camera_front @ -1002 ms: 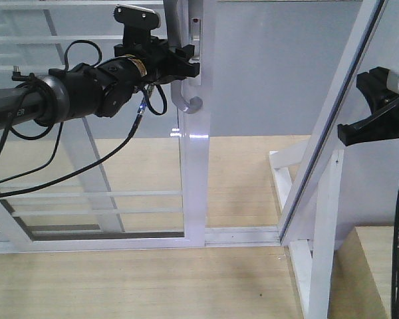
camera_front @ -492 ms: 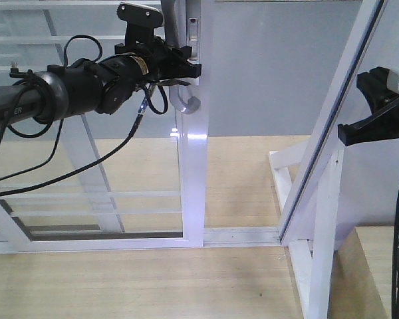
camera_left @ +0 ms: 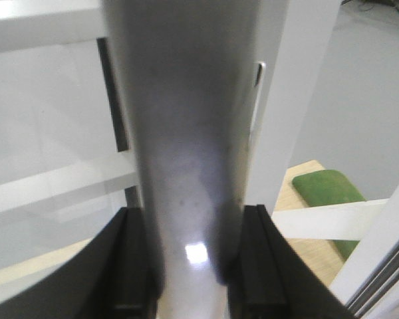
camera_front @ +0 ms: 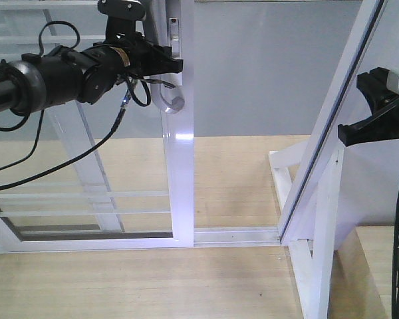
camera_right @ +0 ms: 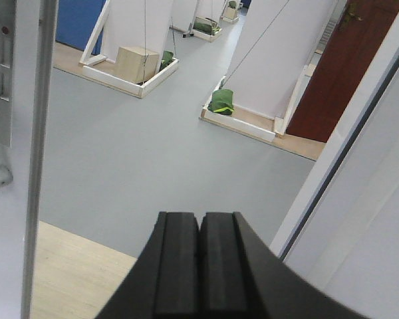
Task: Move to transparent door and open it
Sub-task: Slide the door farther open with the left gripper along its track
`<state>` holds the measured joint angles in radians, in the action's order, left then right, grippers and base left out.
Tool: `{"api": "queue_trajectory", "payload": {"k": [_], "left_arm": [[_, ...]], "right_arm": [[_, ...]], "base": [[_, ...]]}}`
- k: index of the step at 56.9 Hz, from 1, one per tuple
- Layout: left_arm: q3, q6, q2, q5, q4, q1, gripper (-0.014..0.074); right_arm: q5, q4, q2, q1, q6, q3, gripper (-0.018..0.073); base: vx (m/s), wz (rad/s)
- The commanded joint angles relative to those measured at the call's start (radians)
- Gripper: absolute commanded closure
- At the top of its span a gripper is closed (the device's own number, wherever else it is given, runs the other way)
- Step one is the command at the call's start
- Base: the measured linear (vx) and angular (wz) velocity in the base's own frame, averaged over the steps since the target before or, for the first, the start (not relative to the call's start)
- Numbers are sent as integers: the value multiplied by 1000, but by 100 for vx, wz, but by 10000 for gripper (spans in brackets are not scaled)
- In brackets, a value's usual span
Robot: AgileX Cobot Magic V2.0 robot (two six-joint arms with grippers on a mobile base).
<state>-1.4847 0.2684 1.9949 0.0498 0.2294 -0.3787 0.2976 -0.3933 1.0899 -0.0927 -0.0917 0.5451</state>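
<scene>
door [camera_front: 181,179]: clear glass in a white frame with thin white bars, filling the left half of the front view, its stile upright on the bottom track [camera_front: 236,234]
handle [camera_front: 171,100]: curved grey-white pull on that stile, high up
left gripper [camera_left: 189,256]: clamped on the handle, 1 black finger [camera_left: 128,266] on each side
right gripper [camera_right: 200,246]: fingers pressed together, holding nothing, well right of the door, beside the slanted white post [camera_front: 332,119]
floor [camera_front: 153,279]: pale wood in front of the track
</scene>
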Motion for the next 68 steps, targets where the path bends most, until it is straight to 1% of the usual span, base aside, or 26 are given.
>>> {"api": "queue_trajectory", "payload": {"k": [1, 34, 51, 60, 68], "left_arm": [[-38, 6, -100, 88, -25, 38, 600], [-38, -1, -198, -24, -22, 140, 600], [50, -1, -265, 20, -15, 198, 600], [103, -2, -299, 44, -13, 221, 600], [118, -1, -317, 42, 9, 230, 600]], "right_arm": [[74, 8, -19, 6, 2, 29, 565], [74, 8, -19, 6, -1, 29, 565], [74, 8, -19, 6, -1, 29, 565], [74, 8, -19, 6, -2, 29, 565], [74, 12, -19, 6, -6, 29, 565]], "base": [[0, 0], [0, 0], [0, 0], [0, 0], [0, 0]]}}
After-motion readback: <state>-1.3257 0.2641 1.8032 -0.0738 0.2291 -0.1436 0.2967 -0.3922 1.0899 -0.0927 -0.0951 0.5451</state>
